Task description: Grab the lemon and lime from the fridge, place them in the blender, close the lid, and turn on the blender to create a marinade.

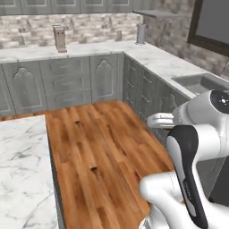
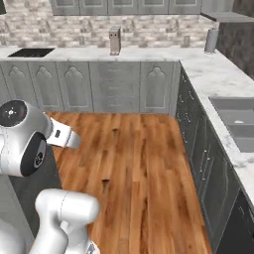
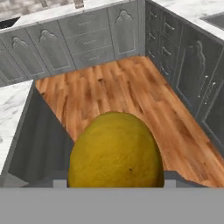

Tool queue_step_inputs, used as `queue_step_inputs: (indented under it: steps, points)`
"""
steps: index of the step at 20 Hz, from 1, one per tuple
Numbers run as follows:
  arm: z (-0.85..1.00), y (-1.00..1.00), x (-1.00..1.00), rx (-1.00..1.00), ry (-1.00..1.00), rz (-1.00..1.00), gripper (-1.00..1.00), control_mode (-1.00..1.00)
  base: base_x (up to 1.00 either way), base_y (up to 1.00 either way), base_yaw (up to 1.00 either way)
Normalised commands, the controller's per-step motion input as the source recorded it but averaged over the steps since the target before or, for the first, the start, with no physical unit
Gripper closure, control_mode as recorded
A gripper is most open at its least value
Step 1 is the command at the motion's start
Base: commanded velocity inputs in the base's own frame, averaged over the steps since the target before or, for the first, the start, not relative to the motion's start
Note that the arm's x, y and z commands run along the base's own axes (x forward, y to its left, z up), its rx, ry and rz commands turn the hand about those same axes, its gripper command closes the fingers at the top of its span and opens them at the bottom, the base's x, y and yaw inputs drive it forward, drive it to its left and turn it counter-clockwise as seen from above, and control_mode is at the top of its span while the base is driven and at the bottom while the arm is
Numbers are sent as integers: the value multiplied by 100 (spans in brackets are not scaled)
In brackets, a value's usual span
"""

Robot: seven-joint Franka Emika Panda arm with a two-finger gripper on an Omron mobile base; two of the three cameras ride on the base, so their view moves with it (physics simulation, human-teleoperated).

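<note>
Big yellow lemon [image 3: 116,151] right up close in the hand view, at 6 o'clock, sitting between the fingers [image 3: 114,183]. Fingers wide apart and closed around the lemon, one small tip poking out on each side of it. Brown wood floor [image 3: 127,94] past the lemon toward 12 o'clock. Grey cupboards [image 3: 83,41] along the far side and at 3 o'clock. White marble bench [image 1: 20,170] at 8 o'clock in the left base view. Sink [image 2: 238,121] at 3 o'clock in the right base view.
</note>
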Motion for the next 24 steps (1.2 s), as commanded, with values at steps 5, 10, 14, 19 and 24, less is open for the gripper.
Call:
queue_step_inputs:
  steps: [5, 10, 14, 19, 24]
  points:
    - [0, 0, 0, 0, 0, 0, 100, 100, 100, -10, 37]
    - [0, 0, 0, 0, 0, 0, 100, 100, 100, -30, 23]
    - [0, 0, 0, 0, 0, 0, 100, 100, 100, -27, 22]
    - [0, 0, 0, 0, 0, 0, 100, 100, 100, -15, 27]
    - [0, 0, 0, 0, 0, 0, 100, 100, 100, -17, 31]
